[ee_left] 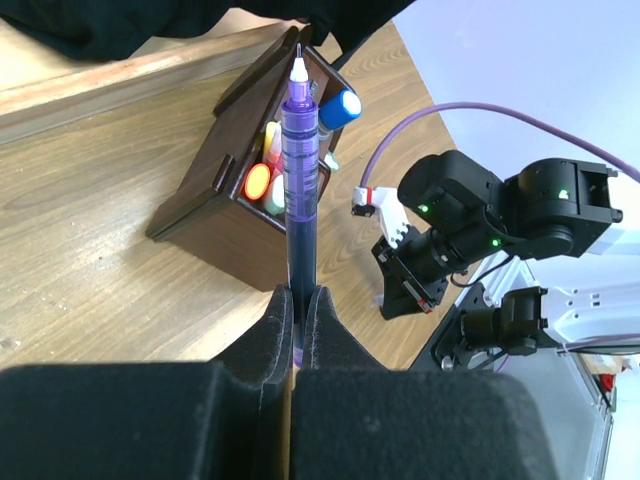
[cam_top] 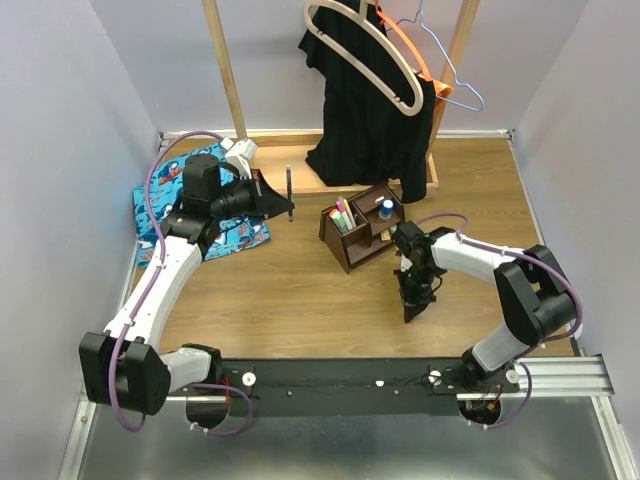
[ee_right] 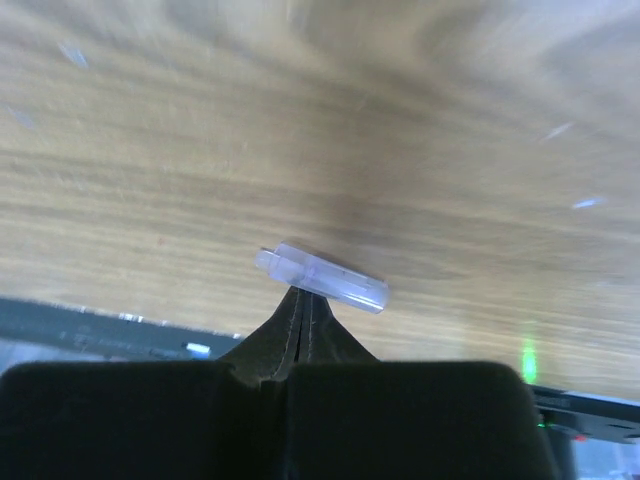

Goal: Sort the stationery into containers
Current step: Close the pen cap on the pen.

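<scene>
A: Pen [ee_left: 300, 180], where?
B: Left of the organizer [ee_left: 215, 190], upright; left gripper [ee_left: 300, 300] pinches its lower end.
A: Right gripper [ee_right: 303, 300]?
B: In front of the organizer, low over the table [cam_top: 300, 300]; fingers pinch a clear cap [ee_right: 322, 278].
A: Around?
B: Markers [ee_left: 262, 180] and bottle [ee_left: 340, 107] in the organizer's slots; black garment [cam_top: 370, 100] hanging just behind it; cloth [cam_top: 235, 235] well left.
</scene>
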Robot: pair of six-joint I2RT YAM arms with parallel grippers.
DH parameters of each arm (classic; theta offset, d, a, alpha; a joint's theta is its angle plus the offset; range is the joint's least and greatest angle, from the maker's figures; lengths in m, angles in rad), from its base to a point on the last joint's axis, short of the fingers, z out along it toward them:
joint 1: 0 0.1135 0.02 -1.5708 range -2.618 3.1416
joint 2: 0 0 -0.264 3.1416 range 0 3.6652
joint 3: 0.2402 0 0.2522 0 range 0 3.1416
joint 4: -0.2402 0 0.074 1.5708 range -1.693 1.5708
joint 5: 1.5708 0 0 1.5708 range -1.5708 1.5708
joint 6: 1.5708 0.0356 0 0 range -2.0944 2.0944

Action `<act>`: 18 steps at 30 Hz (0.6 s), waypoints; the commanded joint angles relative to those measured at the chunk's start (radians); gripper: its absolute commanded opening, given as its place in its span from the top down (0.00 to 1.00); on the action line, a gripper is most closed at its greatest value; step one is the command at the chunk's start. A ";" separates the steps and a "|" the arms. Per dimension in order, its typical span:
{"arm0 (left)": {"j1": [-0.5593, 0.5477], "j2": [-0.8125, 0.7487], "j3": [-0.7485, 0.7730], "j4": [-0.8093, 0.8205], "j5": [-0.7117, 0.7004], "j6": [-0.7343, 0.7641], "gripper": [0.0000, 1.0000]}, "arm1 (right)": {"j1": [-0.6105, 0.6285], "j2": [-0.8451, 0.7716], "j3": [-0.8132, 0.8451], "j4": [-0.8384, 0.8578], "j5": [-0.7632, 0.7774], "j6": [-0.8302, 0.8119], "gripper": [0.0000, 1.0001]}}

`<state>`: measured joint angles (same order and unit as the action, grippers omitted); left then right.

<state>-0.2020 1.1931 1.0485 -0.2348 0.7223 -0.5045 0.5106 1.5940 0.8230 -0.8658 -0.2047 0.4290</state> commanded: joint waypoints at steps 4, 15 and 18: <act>0.009 0.010 -0.016 0.045 -0.011 -0.017 1.00 | -0.029 -0.025 0.076 0.014 0.156 -0.053 0.99; 0.010 0.005 -0.018 0.054 -0.011 -0.028 1.00 | -0.135 0.029 0.093 -0.019 0.235 -0.038 1.00; 0.013 0.000 -0.019 0.055 -0.011 -0.029 1.00 | -0.159 0.050 0.106 -0.001 0.228 -0.038 0.99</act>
<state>-0.1974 1.2037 1.0393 -0.2031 0.7216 -0.5255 0.3912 1.5997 0.8959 -0.8665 -0.0235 0.3897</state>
